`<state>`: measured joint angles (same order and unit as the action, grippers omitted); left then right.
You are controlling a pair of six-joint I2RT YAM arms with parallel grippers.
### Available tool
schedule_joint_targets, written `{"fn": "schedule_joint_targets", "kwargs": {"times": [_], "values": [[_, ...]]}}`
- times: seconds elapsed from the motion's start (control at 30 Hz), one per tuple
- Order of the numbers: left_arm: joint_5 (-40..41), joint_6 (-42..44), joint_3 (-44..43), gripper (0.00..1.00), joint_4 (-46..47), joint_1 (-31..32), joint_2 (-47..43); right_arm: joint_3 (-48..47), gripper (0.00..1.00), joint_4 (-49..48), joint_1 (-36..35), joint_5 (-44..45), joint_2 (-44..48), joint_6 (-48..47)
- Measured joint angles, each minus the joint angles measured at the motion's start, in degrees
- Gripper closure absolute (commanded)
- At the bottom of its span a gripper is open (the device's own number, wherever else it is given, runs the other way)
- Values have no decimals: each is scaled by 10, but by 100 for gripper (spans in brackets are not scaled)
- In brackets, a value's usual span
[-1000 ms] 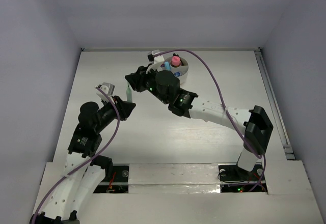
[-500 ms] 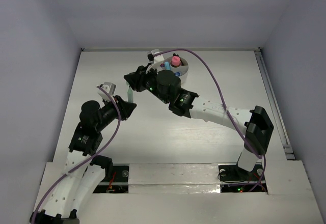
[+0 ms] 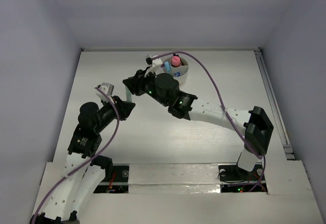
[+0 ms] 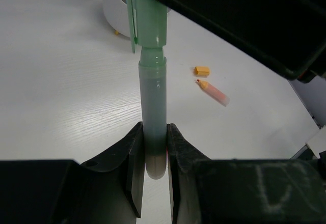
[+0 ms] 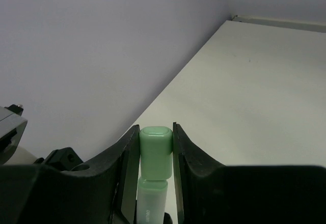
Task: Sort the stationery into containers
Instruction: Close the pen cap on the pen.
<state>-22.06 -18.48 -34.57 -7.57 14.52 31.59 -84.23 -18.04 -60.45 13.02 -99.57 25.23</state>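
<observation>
A pale green marker [image 3: 127, 92] with a green cap is held between both grippers above the table's left-middle. My left gripper [image 4: 154, 158] is shut on the marker's barrel end [image 4: 153, 107]; it shows in the top view [image 3: 125, 105]. My right gripper [image 5: 156, 143] is shut on the marker's cap [image 5: 156, 155]; it shows in the top view [image 3: 130, 84]. The round white cup [image 3: 187, 73] stands at the back middle with a pink piece [image 3: 175, 60] and a blue piece [image 3: 167, 66] in it. The cup also shows in the left wrist view [image 4: 114, 15].
An orange pencil stub [image 4: 214, 91] and a small orange piece [image 4: 201, 71] lie on the white table beyond the marker. The right arm [image 3: 214, 113] stretches across the table's middle. Grey walls close the table on three sides.
The right gripper has shifted a little to the left, uncovering more of the cup. The marker stays held between both grippers. The left arm has hardly moved.
</observation>
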Motion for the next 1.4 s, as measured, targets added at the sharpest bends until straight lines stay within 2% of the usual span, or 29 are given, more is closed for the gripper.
{"fn": "schedule_joint_targets", "kwargs": {"times": [0.97,1.27,1.4], "values": [[-26,2,0,100,-60,6,-11,106,100,-63,-24,3,37,43],[-3,2,0,100,-64,6,-18,36,100,42,-34,35,20,33],[1,2,0,100,-67,8,-21,29,100,58,-38,44,20,36]]}}
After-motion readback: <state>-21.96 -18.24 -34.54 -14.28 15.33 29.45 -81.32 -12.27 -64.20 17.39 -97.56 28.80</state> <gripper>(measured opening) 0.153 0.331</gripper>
